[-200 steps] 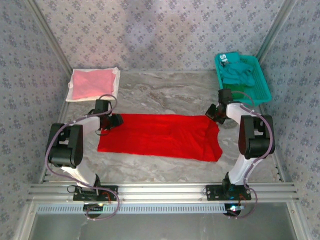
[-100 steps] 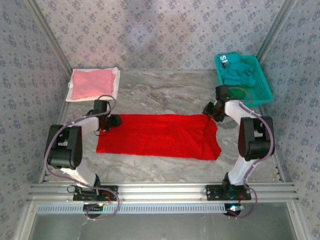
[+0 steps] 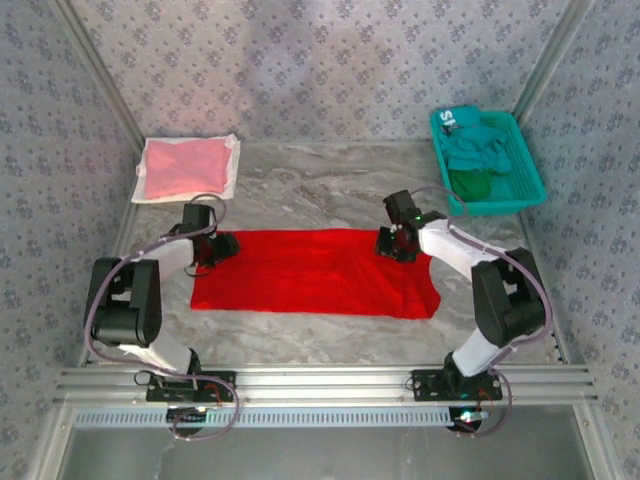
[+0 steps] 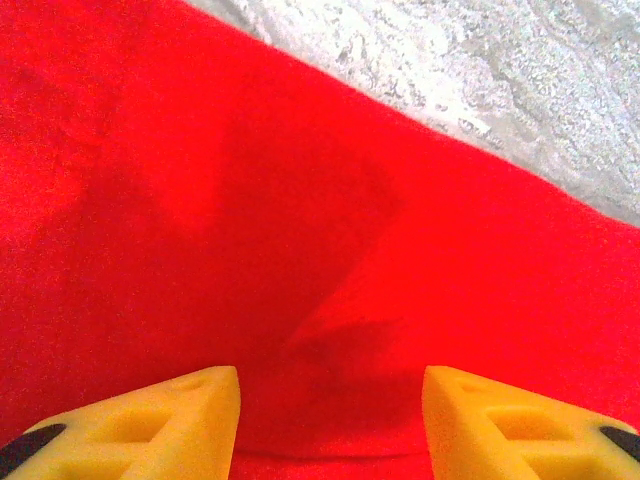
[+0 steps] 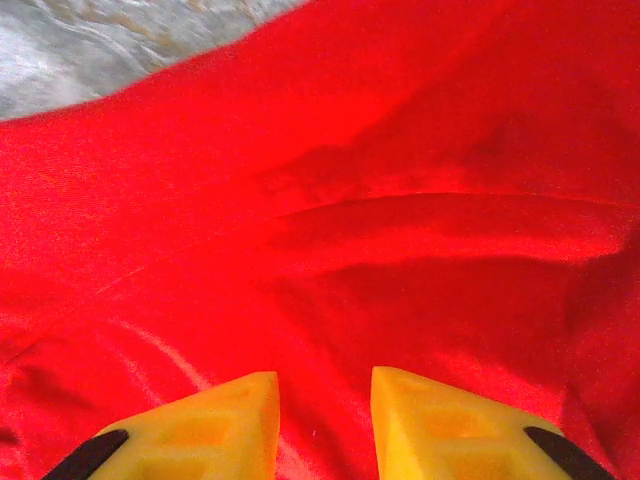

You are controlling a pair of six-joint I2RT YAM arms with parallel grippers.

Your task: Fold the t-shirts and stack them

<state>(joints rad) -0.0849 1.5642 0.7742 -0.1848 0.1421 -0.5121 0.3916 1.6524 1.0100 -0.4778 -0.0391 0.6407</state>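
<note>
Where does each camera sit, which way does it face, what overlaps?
Top external: fixed above and behind the bases, looking down at the table; left arm and right arm whole, left gripper and right gripper over the red t-shirt's far edge.
Left wrist: on the left arm, facing down past its yellow fingers at red cloth, marble upper right.
Right wrist: on the right arm, facing down past its yellow fingers at creased red cloth, marble upper left.
Shared: all three see the red t-shirt and table.

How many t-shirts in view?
4: red t-shirt spread mid-table; pink t-shirt on the white sheet, far left; teal t-shirt and dark green t-shirt in the basket, far right. More may hide there.
</note>
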